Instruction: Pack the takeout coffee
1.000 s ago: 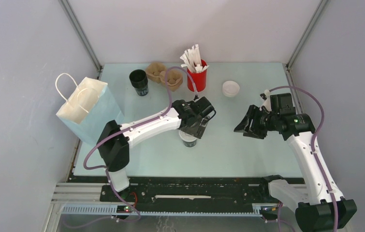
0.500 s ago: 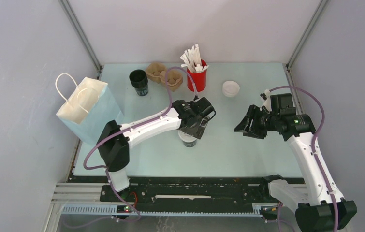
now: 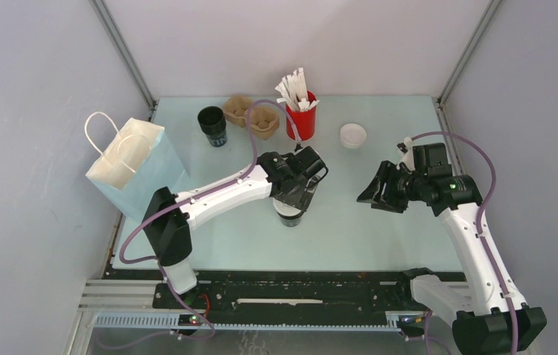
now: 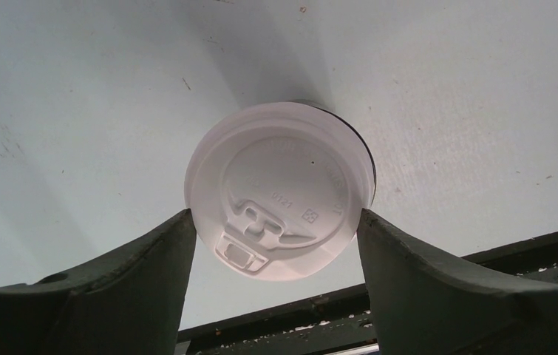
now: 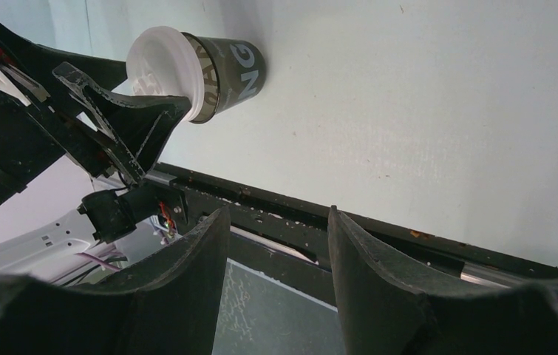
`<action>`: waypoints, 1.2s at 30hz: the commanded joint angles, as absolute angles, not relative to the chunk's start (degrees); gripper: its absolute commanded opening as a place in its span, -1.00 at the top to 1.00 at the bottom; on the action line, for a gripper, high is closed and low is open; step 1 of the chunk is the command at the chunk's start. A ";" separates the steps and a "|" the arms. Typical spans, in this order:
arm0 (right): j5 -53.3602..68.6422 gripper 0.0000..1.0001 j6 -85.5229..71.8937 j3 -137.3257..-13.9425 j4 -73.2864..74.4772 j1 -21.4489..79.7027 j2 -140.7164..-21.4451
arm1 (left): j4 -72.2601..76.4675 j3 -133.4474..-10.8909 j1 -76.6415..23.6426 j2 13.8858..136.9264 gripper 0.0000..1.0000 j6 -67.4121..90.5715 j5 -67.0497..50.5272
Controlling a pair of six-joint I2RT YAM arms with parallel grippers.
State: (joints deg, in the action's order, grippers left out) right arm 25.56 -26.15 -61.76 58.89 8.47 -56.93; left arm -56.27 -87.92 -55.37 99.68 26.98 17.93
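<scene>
The takeout coffee (image 3: 288, 217), a dark paper cup with a white lid, stands upright on the table near its middle. It fills the left wrist view (image 4: 279, 188) and shows in the right wrist view (image 5: 209, 66). My left gripper (image 3: 291, 204) is open wide directly above it. Its fingers (image 4: 150, 259) stand on either side of the lid's rim, gripping it. My right gripper (image 3: 374, 194) is partly open and empty, off to the right of the cup, above the table. Nothing is between its fingers (image 5: 379, 281).
A light blue paper bag (image 3: 131, 166) with white handles stands open at the left edge. At the back are a lidless black cup (image 3: 213, 126), a brown cardboard cup carrier (image 3: 252, 115), a red holder of white stirrers (image 3: 301, 118) and a loose white lid (image 3: 352, 135).
My left arm has barely moved. The right arm has not moved.
</scene>
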 commanded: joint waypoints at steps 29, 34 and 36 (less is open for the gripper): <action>26.06 -0.20 -28.11 -60.69 56.59 9.32 -55.96 | -52.99 -83.89 -55.69 99.05 -0.67 27.17 17.60; 26.10 -0.20 -28.23 -60.66 56.34 9.49 -56.14 | -52.48 -84.10 -55.69 99.45 -0.69 26.82 17.61; 26.09 -0.20 -28.30 -60.65 56.34 9.57 -56.15 | -52.50 -84.47 -55.66 99.34 -0.69 26.80 17.95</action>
